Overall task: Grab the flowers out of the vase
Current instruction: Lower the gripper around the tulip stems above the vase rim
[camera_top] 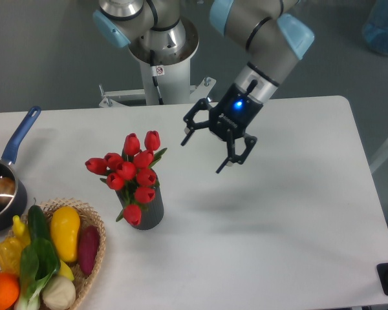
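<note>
A bunch of red tulips with green stems stands in a small dark grey vase on the white table, left of centre. The buds lean out to the left and over the vase's front, hiding most of its mouth. My gripper hangs in the air to the right of the flowers and a little farther back, above the table. Its two black fingers are spread wide apart and hold nothing. It is clear of the tulips, not touching them.
A wicker basket with yellow, green, purple and orange vegetables sits at the front left corner. A blue-handled saucepan stands at the left edge. The robot's base column rises behind the table.
</note>
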Controlling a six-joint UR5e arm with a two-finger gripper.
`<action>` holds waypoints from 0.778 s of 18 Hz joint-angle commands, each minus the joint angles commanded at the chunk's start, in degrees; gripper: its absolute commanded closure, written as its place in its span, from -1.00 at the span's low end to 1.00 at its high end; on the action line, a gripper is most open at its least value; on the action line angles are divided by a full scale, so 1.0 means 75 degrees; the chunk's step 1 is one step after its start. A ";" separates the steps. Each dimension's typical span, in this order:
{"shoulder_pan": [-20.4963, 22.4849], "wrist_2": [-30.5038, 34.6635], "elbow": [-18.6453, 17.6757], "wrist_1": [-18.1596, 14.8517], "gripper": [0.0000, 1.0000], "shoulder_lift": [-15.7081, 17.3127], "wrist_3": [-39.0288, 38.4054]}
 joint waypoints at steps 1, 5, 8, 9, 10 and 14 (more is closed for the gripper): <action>-0.0024 -0.0070 -0.0071 0.0023 -1.00 -0.0023 0.0175; -0.0246 -0.0842 -0.0224 0.0024 -1.00 -0.0188 0.0435; -0.0410 -0.1194 -0.0306 0.0059 -1.00 -0.0176 0.0435; -0.0492 -0.1277 -0.0306 0.0082 -0.99 -0.0176 0.0435; -0.0551 -0.1289 -0.0283 0.0105 -0.97 -0.0188 0.0435; -0.0761 -0.1336 -0.0271 0.0385 -0.92 -0.0316 0.0411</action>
